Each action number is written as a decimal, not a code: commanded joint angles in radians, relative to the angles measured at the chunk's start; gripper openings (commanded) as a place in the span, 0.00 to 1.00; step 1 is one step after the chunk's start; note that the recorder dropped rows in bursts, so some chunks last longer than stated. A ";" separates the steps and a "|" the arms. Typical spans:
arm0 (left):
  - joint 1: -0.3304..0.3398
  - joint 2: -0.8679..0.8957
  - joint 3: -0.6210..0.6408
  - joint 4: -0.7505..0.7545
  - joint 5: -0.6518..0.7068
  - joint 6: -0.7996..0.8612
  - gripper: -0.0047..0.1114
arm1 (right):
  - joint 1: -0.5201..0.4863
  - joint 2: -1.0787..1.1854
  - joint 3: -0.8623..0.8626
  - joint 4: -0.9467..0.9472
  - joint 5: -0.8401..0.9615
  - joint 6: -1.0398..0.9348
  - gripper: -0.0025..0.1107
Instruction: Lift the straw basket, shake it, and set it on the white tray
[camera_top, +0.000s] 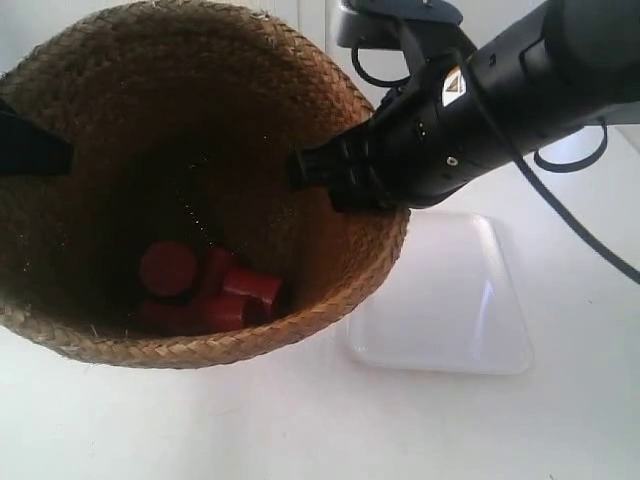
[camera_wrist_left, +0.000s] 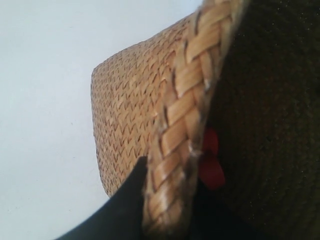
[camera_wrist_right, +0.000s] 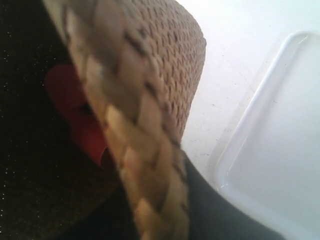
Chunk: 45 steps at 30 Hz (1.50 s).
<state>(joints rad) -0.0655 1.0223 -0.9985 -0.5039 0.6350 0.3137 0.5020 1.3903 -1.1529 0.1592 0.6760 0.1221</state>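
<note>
The straw basket (camera_top: 190, 120) fills the left of the exterior view, its braided rim close to the camera and overlapping the far-left corner of the white tray (camera_top: 450, 300). Its base is hidden there. My left gripper (camera_wrist_left: 167, 195) is shut on the rim, one black finger outside the wall and one inside. On the opposite side, my right gripper (camera_wrist_right: 160, 200) clamps the rim (camera_wrist_right: 135, 125) the same way, and it shows again in the exterior view as the right gripper (camera_top: 325, 175). The tray (camera_wrist_right: 280, 150) lies beside the basket's wall.
Several red cylinders (camera_top: 205, 285) lie in the dark bottom of the basket. The white table (camera_top: 300, 430) runs all round. A black cable (camera_top: 570, 215) hangs from the right arm above the tray's far side.
</note>
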 joint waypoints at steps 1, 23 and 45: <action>0.002 0.003 0.000 0.000 -0.020 0.060 0.04 | -0.004 -0.012 0.004 -0.062 -0.029 -0.026 0.02; 0.014 -0.019 -0.023 -0.040 0.064 0.030 0.04 | 0.025 -0.070 0.025 -0.082 -0.013 -0.030 0.02; 0.014 -0.026 0.078 -0.071 -0.040 0.086 0.04 | 0.025 -0.003 0.058 -0.069 -0.080 0.017 0.02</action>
<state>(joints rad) -0.0489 1.0113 -0.9197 -0.5559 0.5868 0.3783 0.5285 1.3804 -1.0978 0.1288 0.6168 0.1513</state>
